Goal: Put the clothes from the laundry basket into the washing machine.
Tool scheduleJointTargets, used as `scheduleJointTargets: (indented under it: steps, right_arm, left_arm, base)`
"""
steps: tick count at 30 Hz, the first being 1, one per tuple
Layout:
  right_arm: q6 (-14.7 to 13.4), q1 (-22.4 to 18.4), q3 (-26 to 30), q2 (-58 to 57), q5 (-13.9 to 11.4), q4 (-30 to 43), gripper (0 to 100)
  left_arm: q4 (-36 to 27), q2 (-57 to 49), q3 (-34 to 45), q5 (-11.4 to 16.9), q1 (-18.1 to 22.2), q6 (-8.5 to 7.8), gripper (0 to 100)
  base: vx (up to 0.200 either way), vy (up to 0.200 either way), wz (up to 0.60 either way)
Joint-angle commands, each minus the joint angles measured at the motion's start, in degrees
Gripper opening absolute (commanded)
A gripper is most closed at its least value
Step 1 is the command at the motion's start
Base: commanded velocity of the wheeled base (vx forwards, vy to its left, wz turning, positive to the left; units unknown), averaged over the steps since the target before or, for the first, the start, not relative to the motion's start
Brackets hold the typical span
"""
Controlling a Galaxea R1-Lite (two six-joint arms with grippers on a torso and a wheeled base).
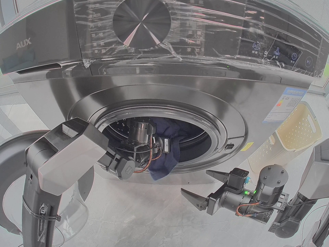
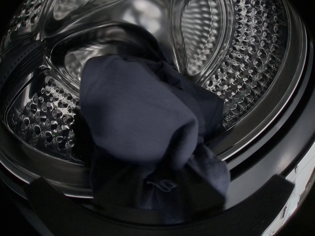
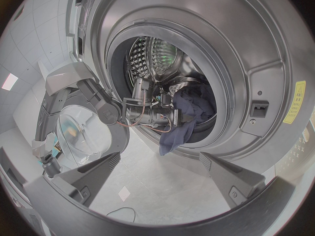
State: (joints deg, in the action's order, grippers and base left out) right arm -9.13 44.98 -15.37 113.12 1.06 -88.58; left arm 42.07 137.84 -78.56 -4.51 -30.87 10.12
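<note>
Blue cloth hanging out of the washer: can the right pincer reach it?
Probably yes: the right pincer is open, and nothing lies between it and the blue cloth, though the left arm sits close beside it.

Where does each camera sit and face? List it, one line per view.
Head view: above, looking down at the washing machine; both arms show, right gripper open.
Left wrist view: at the opening, facing the drum and dark blue garment.
Right wrist view: low outside, facing the opening; its fingers and the left arm show.
Shared: all three show the garment.
</note>
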Motion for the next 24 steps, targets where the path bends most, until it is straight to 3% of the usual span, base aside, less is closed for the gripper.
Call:
scheduleJointTargets:
  steps: [1, 6, 11, 16, 24]
  right_arm:
    - [-0.01, 0.1, -0.01, 0.09, -0.01, -0.02, 100]
    - [-0.01, 0.02, -0.1, 0.09, -0.01, -0.02, 100]
    - [-0.01, 0.02, -0.18, 0.17, -0.01, -0.02, 100]
    - [-0.01, 0.02, -0.18, 0.09, -0.01, -0.02, 100]
    - [-0.01, 0.1, -0.18, 0.09, -0.01, -0.02, 100]
  left_arm:
    - [-0.15, 2.35, -1.6, -0.06, 0.02, -0.01, 0]
    - [0.03, 4.63, -10.56, -1.82, 0.54, 1.04, 0]
    - [1.08, 7.36, -22.61, -6.65, 1.42, 4.47, 0]
    - [3.37, 8.94, -29.46, -7.18, 2.21, 4.65, 0]
    - [4.34, 9.2, -29.99, -7.97, 2.13, 4.56, 0]
  base:
    - [0.0, 0.0, 0.0]
    - [0.0, 0.0, 0.0]
    - [0.0, 0.0, 0.0]
    - [0.0, 0.0, 0.0]
    - [0.0, 0.0, 0.0]
